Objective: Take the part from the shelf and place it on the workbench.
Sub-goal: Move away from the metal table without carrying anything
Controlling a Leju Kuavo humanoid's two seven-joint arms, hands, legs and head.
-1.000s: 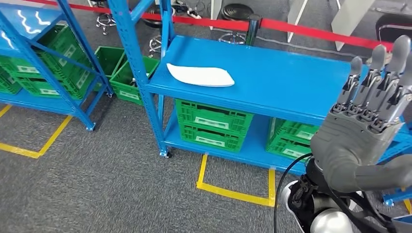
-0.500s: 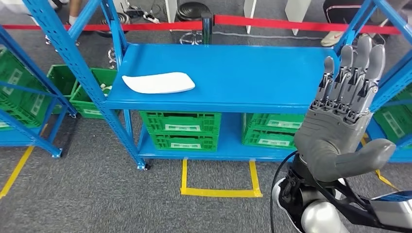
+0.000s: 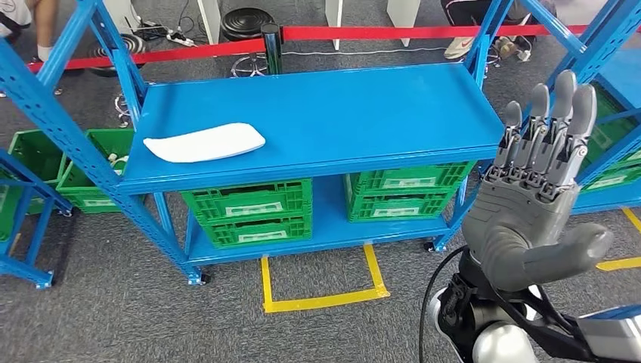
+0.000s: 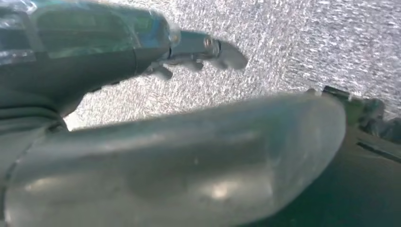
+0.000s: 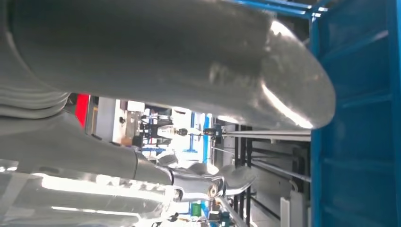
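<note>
A flat white part [image 3: 204, 143] lies on the left end of the blue shelf's [image 3: 340, 113] top board in the head view. My right hand [image 3: 533, 197] is raised in front of the shelf's right end, palm towards me, fingers straight and apart, holding nothing, well to the right of the part. The right wrist view has its thick grey thumb [image 5: 189, 56] and one finger [image 5: 208, 182], with blue shelving behind. In the left wrist view my left hand [image 4: 179, 156] hangs over grey carpet with nothing in it, thumb and one finger extended.
Green crates [image 3: 249, 212] [image 3: 401, 193] fill the shelf's lower level, and more green bins [image 3: 83, 170] stand at the left. Further blue racks flank both sides. Yellow floor tape [image 3: 321, 299] marks a box before the shelf. A red barrier [image 3: 378, 32] and a person's legs [image 3: 30, 23] are behind.
The camera has turned: the shelf and white part have slid left in the picture and the shelf's right end has come into view. My right hand stays raised and spread.
</note>
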